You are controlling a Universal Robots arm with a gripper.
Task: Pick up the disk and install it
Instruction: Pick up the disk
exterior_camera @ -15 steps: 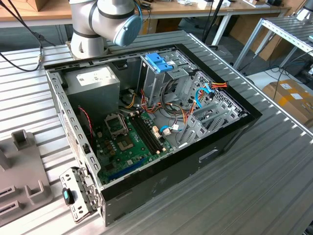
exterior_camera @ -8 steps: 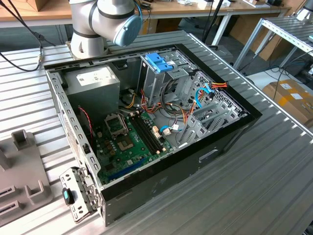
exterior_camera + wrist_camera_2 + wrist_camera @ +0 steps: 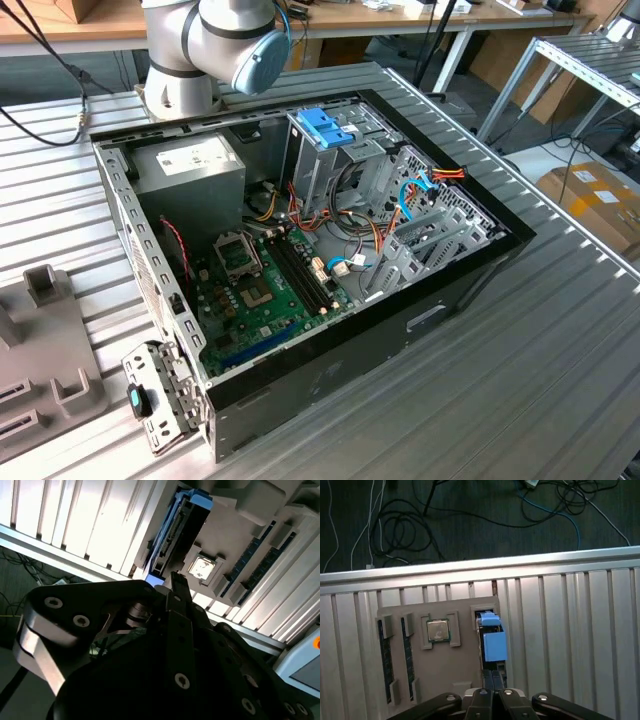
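The disk [image 3: 492,642] stands on edge in a slot of a grey holder tray [image 3: 462,665], its blue side rail facing up. In the second wrist view the disk [image 3: 181,532] shows as a dark slab with a blue rail end. My gripper [image 3: 493,680] hangs above the disk, roughly in line with it and clear of it. Its two black fingers are pressed together with nothing between them. In the second wrist view the gripper [image 3: 178,582] points at the tray near the disk's end.
The tray also holds a processor chip [image 3: 438,630] and memory sticks [image 3: 384,652], close to the table edge, with cables on the floor beyond. In the exterior view the open computer case [image 3: 450,290] lies on the ribbed table, with a blue-latched drive cage [image 3: 325,128] and a power-supply box [image 3: 190,165].
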